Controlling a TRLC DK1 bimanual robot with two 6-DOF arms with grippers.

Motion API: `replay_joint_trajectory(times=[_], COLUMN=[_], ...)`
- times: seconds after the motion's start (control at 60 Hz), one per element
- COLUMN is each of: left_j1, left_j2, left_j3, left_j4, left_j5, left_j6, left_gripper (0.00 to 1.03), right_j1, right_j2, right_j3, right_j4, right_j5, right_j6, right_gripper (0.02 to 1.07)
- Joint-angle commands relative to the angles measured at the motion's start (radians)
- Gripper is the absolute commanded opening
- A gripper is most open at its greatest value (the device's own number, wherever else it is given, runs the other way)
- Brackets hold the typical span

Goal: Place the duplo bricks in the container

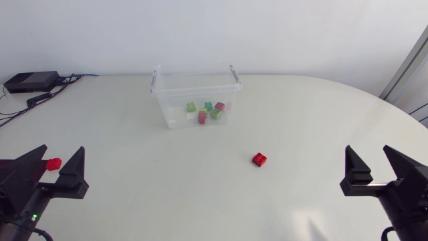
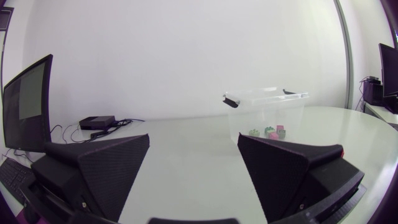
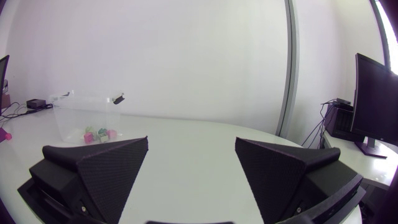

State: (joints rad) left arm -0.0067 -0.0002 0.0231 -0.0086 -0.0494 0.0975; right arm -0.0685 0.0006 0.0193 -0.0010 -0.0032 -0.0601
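A clear plastic container [image 1: 195,90] with clip handles stands at the back middle of the table, with several green, pink and white duplo bricks [image 1: 207,110] on its floor. One red brick [image 1: 259,158] lies alone on the table, right of centre. A second red brick [image 1: 53,163] lies at the left, seen from above between the fingers of my open left gripper [image 1: 56,171]; the left wrist view does not show it. My right gripper [image 1: 378,171] stands open and empty at the lower right. Both wrist views look across to the container [image 2: 249,115] [image 3: 68,115].
A black box [image 1: 30,82] with cables lies at the table's back left corner, also in the left wrist view as the black box [image 2: 96,122]. The white tabletop [image 1: 154,187] stretches between the grippers and the container.
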Motion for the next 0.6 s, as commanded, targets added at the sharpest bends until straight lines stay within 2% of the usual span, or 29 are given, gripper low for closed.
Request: replay_joint_trajectory(times=[0.0, 0.383, 0.467, 0.583], left_j1=[-0.001, -0.018, -0.010, -0.010], left_j2=[-0.011, -0.014, -0.006, 0.062], left_j3=[-0.022, -0.022, 0.035, 0.120], left_j4=[0.006, 0.009, -0.041, -0.056], left_j5=[0.008, 0.008, 0.006, 0.006], left_j6=[-0.021, -0.047, -0.041, -0.042], left_gripper=[0.99, 0.99, 0.96, 0.97], right_j1=[-0.002, 0.026, 0.065, 0.068], right_j2=[-0.004, -0.007, -0.007, 0.018], right_j3=[-0.019, -0.019, -0.013, 0.048], right_j4=[-0.008, -0.013, -0.010, -0.011], right_j5=[-0.006, -0.006, -0.004, -0.006], right_j6=[-0.009, -0.035, -0.060, -0.060], right_gripper=[1.03, 1.03, 1.03, 1.03])
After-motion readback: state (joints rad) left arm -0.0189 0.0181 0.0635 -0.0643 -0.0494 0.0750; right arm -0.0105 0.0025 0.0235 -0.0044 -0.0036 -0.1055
